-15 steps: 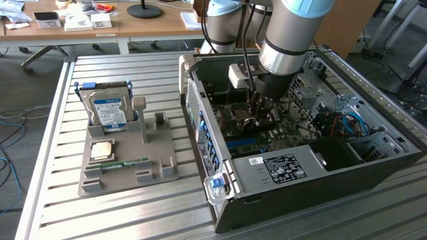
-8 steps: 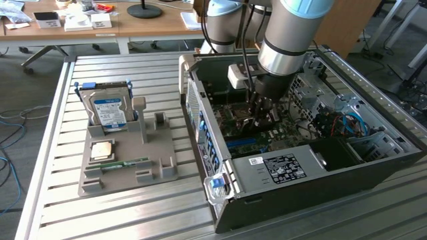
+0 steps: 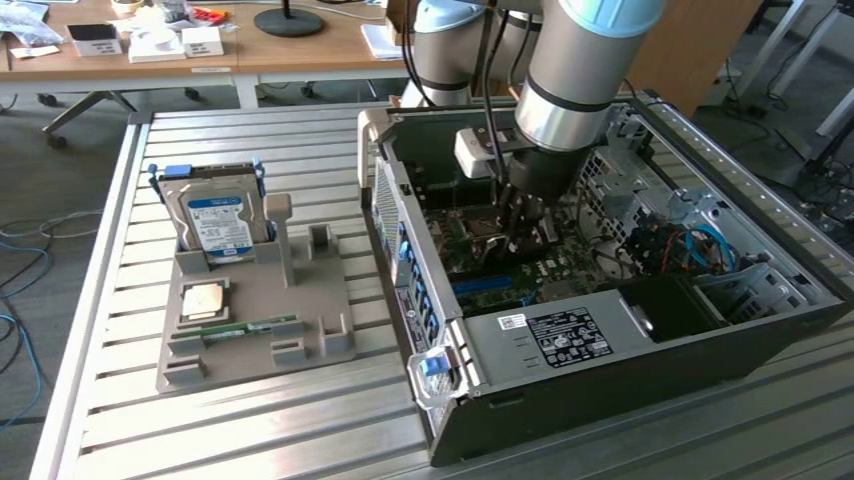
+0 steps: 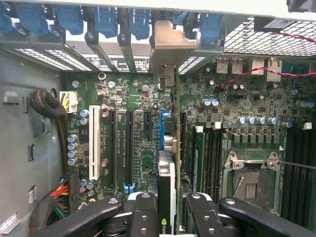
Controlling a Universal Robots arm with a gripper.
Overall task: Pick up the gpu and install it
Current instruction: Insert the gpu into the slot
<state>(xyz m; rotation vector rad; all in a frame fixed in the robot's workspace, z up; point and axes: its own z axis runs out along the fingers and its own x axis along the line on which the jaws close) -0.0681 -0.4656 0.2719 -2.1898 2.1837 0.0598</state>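
The black fingers [image 4: 144, 217] were clamped on the gpu [image 4: 167, 177]. It stood on edge between them inside the open computer case [image 3: 747, 340], over the green motherboard [image 4: 133, 98], with its metal bracket [image 4: 170, 39] against the rear slot openings. Whether it was fully seated could not be told. In the exterior view, at nine o'clock from the case, a grey holder [image 3: 320, 320] on the slatted desk [image 3: 267, 430] carried a blue-labelled hard drive [image 3: 220, 222].
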